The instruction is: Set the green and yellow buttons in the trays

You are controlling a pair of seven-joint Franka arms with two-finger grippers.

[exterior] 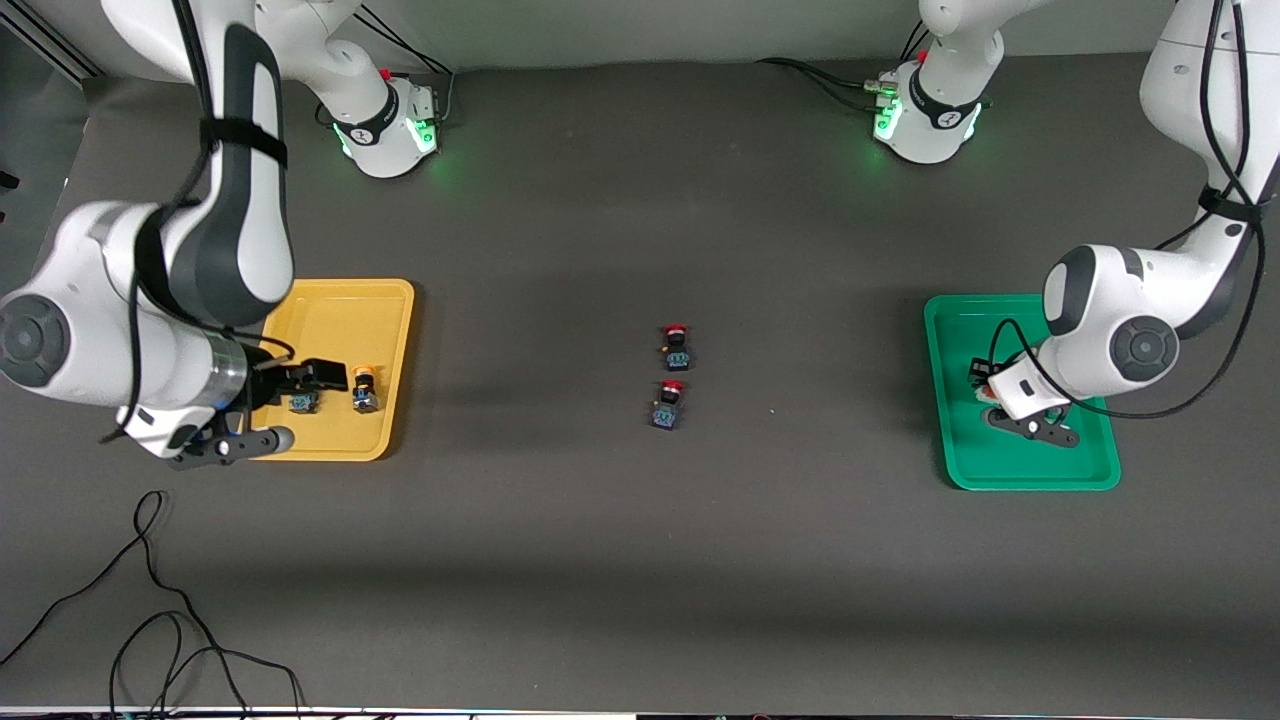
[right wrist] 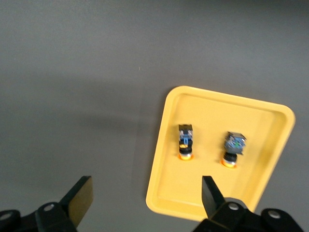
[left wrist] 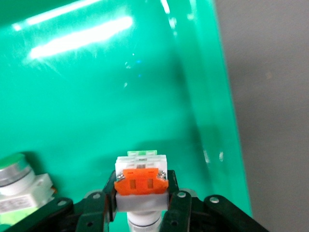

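Pincer status first. Clamping, w/ left pincer [left wrist: 141, 199], a white-bodied button [left wrist: 141, 178] w/ an orange block on its end, jaws pressing its sides. Hanging over the green tray [left wrist: 120, 96], low above the tray floor; touching it or not, can't tell. Sitting in that same tray, just beside the held one, a second white-bodied button [left wrist: 15, 178] w/ pale green cap, lying tilted, free of any pincer.

Going by the front view as a clock face: lying at 3 o'clock on the tabletop [exterior: 640, 560], the green tray [exterior: 1000, 472], w/ left pincer [exterior: 988, 388] over its middle and the arm's wrist hiding most of the held button.

Lying at 9 o'clock, the yellow tray [exterior: 345, 305]. Hovering over it w/ fingers spread wide and gripping nothing, right pincer [exterior: 312, 378]; same wide gap showing in right wrist view [right wrist: 145, 193]. Resting inside the yellow tray [right wrist: 270, 145], two yellow-capped buttons on black-blue bodies, side by side and apart: one [exterior: 303, 402] right below the pincer, the other [exterior: 365, 390] at its 3 o'clock, nearer the tray's right edge.

Sitting at tabletop ctr, well apart from both trays, two red-capped switches: one [exterior: 677, 346], the second [exterior: 668, 404] at its 6 o'clock, close but not touching.

Trailing across the 7 o'clock corner, loose black cables [exterior: 150, 620].
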